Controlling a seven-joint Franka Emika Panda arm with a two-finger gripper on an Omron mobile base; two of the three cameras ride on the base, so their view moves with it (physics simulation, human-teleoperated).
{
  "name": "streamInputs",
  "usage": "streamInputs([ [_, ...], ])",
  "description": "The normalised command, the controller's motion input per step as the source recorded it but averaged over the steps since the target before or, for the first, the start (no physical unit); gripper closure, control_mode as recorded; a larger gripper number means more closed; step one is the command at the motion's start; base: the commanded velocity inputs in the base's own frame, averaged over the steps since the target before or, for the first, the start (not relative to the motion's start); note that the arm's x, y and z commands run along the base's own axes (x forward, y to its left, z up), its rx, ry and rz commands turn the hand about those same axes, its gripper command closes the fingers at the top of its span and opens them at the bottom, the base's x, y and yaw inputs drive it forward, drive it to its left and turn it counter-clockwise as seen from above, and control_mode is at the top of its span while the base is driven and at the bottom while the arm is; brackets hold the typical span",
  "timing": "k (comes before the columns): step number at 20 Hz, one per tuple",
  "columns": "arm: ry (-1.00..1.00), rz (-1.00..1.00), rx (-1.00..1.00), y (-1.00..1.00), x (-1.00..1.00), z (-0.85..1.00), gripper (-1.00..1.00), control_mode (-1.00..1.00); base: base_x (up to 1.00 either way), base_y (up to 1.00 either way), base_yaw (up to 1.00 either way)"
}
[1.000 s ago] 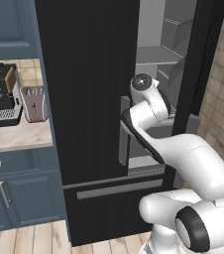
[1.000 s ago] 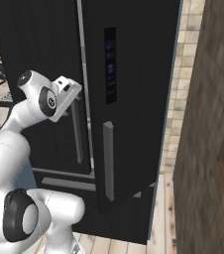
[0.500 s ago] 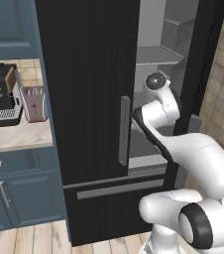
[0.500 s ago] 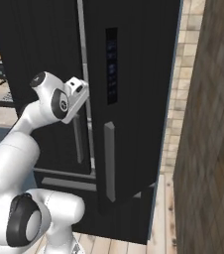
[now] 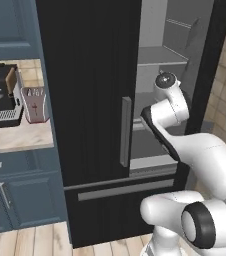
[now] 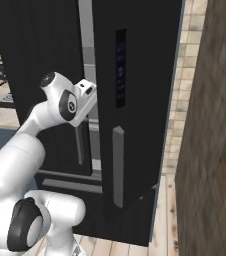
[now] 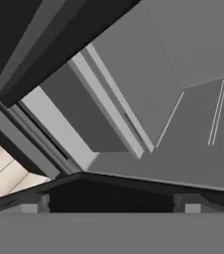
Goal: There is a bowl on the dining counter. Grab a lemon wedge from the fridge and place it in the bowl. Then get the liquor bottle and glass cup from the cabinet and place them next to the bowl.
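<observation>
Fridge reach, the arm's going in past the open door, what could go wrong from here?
1. The open door stands close beside the wrist, which also sits near the left door's handle; a swing either way might knock one.
2. The gripper is open and faces bare shelves; no lemon wedge is visible yet, so it may search blind or bump a shelf edge.

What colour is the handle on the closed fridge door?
Grey, against the black door. The handle shows best in the left base view.
</observation>
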Motion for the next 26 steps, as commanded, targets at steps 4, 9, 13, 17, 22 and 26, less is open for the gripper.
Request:
streamInputs([
  [4,0.05,-0.12,0.0,-0.52,-0.43,0.0,-1.0,-1.0,0.0,0.0,0.0],
  [9,0.05,-0.15,0.0,-0.57,-0.59,0.0,-1.0,-1.0,0.0,0.0,0.0],
  [13,0.0,-0.16,0.0,-0.59,-0.69,0.0,-1.0,-1.0,0.0,0.0,0.0],
  [17,0.0,-0.13,0.0,-0.63,-0.53,0.01,-1.0,-1.0,0.0,0.0,0.0],
  [22,0.0,-0.04,0.0,-0.6,-0.22,0.15,-1.0,-1.0,0.0,0.0,0.0],
  [26,0.0,0.0,0.0,-0.54,-0.02,0.21,-1.0,-1.0,0.0,0.0,0.0],
])
